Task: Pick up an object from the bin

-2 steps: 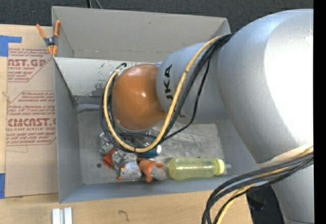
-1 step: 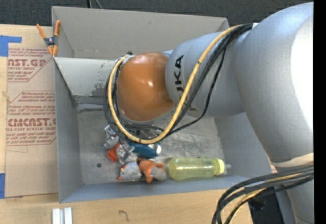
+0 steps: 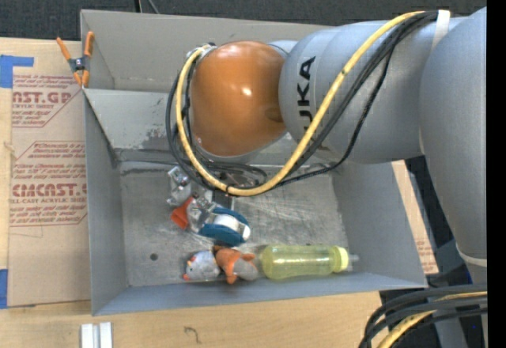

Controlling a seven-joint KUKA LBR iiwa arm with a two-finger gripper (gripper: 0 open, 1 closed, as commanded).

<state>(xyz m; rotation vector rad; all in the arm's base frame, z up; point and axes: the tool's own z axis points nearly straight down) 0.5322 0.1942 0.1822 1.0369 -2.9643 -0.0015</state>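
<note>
Grey bin, fingers above red piece, their spread unclear, yellow bottle lying cap rightward

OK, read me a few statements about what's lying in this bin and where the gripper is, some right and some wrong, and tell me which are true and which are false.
1. A yellow-green bottle lies on its side by the wall of the bin at the bottom of the view. True.
2. The gripper is right over the bottle. False: it is to the bottle's left, next to a small red thing and a blue and white thing.
3. An orange and white toy lies just left of the bottle. True.
4. The blue and white thing lies in the bin's far right corner. False: it lies mid-floor, next to the toy.
</note>
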